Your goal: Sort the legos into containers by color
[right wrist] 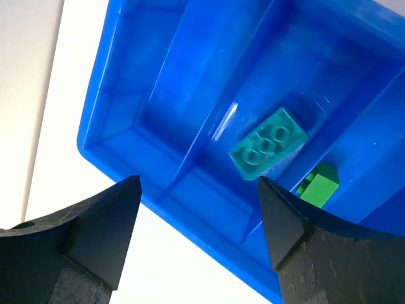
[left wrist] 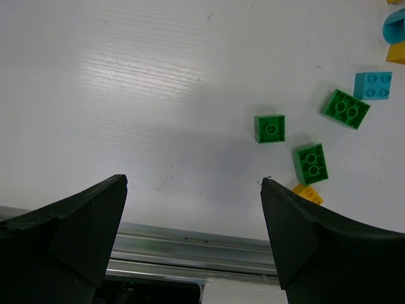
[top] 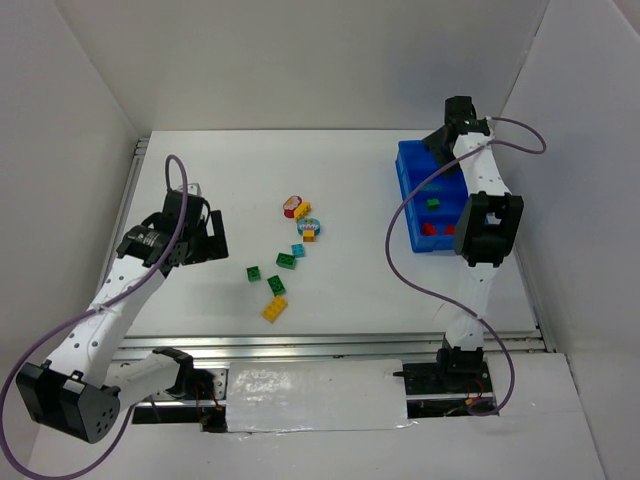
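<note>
Loose legos lie mid-table: green bricks (top: 286,261) (top: 254,272) (top: 276,285), yellow ones (top: 274,308) (top: 302,211), a light-blue brick (top: 298,250) and a red-and-white piece (top: 293,206). The blue bin (top: 408,165) of containers stands at the right, holding a green brick (top: 433,203) and red bricks (top: 430,229). My right gripper (top: 438,143) hovers open over the bin's far end. In the right wrist view a blurred teal brick (right wrist: 269,142) sits in one compartment of the bin (right wrist: 126,95), a green brick (right wrist: 319,185) in the neighbouring one, and the right gripper (right wrist: 199,180) holds nothing. My left gripper (top: 218,237) (left wrist: 194,180) is open and empty, left of the pile.
The left wrist view shows green bricks (left wrist: 270,128) (left wrist: 311,163) (left wrist: 345,108), a light-blue brick (left wrist: 373,85) and a yellow brick (left wrist: 308,193) beside the right finger. A metal rail (left wrist: 190,244) runs along the table's near edge. White walls enclose the table.
</note>
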Available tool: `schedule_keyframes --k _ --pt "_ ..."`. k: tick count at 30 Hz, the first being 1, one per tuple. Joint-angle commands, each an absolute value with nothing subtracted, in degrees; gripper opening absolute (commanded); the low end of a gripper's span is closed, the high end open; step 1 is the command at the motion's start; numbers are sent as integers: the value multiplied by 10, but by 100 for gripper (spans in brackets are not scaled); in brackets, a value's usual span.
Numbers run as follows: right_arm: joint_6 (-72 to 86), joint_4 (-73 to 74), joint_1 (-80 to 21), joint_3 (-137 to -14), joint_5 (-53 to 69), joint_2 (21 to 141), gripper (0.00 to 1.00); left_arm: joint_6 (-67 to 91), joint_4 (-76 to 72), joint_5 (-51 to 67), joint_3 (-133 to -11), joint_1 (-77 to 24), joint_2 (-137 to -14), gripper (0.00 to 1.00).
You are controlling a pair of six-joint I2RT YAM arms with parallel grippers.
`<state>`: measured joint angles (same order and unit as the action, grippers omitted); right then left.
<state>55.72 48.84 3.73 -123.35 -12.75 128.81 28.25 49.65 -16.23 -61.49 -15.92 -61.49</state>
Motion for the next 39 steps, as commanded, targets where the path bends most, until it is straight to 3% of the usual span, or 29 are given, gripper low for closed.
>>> schedule_keyframes --k 1,7,14,18,20,24,39 --pt "531 496 33 -1263 -128 1250 82 275 484 -160 -625 -157 -615 100" --pt "403 413 -63 -1114 -79 1056 82 290 480 -137 -595 -156 -614 99" --pt "401 446 -300 -958 -126 944 84 308 484 -141 -598 -157 -610 100" --pt "370 413 -389 -909 -92 978 84 327 486 -149 -592 -157 -598 99" --pt "320 411 -415 -925 -28 1029 83 330 486 -146 -591 -156 -596 99" --pt "261 424 -483 -978 -19 1088 81 334 492 -140 -586 -157 -592 97" --pt "71 389 -505 -1064 -18 1226 84 325 511 -176 -595 -156 -527 99"
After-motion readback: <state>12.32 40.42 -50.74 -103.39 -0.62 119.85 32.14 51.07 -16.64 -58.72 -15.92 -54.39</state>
